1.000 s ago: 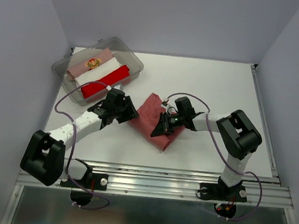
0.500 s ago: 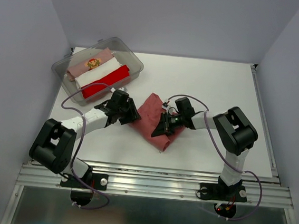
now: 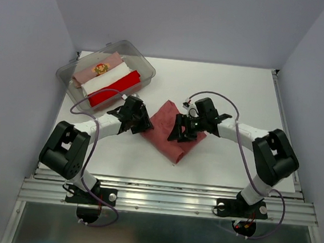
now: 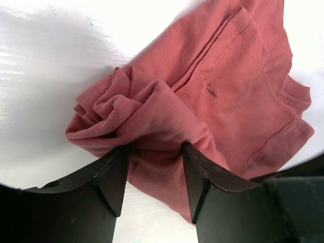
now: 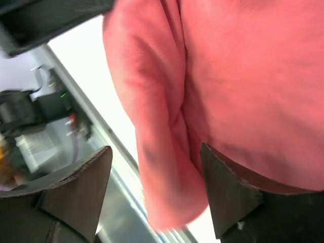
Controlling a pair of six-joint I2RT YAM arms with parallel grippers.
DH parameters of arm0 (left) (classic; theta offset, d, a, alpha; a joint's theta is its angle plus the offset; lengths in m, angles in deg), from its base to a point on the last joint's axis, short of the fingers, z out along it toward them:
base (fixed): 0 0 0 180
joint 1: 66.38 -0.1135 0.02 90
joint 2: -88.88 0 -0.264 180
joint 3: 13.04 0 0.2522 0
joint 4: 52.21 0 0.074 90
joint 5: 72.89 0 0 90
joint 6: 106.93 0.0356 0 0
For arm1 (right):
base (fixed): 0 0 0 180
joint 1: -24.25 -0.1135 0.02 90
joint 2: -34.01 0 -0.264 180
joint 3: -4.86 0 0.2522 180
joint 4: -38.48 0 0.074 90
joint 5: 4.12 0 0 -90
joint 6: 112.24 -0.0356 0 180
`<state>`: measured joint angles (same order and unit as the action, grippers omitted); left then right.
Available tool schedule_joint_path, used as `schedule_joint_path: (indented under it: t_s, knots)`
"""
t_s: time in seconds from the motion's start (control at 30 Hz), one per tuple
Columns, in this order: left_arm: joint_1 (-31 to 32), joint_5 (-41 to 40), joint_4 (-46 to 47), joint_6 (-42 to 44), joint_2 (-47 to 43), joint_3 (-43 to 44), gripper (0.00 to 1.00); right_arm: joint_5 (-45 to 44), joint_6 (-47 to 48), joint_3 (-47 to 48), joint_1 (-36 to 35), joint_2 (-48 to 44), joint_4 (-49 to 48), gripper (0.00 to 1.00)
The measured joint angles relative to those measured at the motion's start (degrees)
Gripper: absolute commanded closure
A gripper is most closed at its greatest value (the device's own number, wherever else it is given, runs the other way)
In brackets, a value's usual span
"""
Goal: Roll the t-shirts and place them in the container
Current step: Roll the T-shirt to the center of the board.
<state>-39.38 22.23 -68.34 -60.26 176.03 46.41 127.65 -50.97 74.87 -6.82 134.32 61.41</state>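
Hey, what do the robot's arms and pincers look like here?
The left arm and right arm have white links between chunky black joints, each trailed by a thin purple cable. The left pincer and right pincer each have two matte black, wedge-shaped fingers.

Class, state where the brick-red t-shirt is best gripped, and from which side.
Probably the bunched left corner of the brick-red t-shirt, coming down from above: folds there stand up thick; most of the rest lies flat.
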Motion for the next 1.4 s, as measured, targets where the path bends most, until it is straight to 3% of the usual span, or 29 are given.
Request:
schedule_joint_path:
  t_s: [0.27, 0.4, 0.57, 0.9, 1.17, 1.27, 1.3, 1.37, 1.4]
  knots:
    - [0.00, 0.04, -0.66, 0.07, 0.46, 1.11, 0.43, -19.21, 5.42, 3.32, -6.16, -14.51, 12.50, 0.16]
    - [0.00, 0.02, -1.53, 0.15, 0.46, 1.62, 0.43, -25.22, 6.95, 3.78, -11.23, -13.46, 15.08, 0.16]
    - [0.00, 0.00, -2.25, 0.57, 0.48, 2.34, 0.43, -29.20, 7.91, 3.43, -12.13, -9.75, 15.74, 0.16]
    - [0.00, -0.02, -3.13, 0.94, 0.55, 2.97, 0.43, -29.09, 9.81, 2.60, -12.02, -6.62, 14.99, 0.17]
    - [0.00, -0.02, -3.19, 0.98, 1.03, 3.21, 0.43, -21.55, 9.92, 0.85, -12.04, -3.63, 11.98, 0.18]
    - [0.00, -0.09, -3.21, 1.03, 1.03, 3.21, 0.43, -19.23, 9.75, 0.26, -12.02, -3.43, 10.84, 0.23]
    - [0.00, -0.11, -3.21, 1.03, 1.03, 3.21, 0.43, -18.56, 9.68, 0.15, -12.04, -3.41, 10.58, 0.35]
    - [0.00, -0.20, -3.23, 1.07, 1.03, 3.21, 0.43, -17.22, 9.46, -0.07, -12.04, -3.41, 10.03, 0.47]
    - [0.00, -0.22, -3.23, 1.09, 1.03, 3.21, 0.43, -16.57, 9.18, -0.11, -12.04, -3.41, 9.81, 0.58]
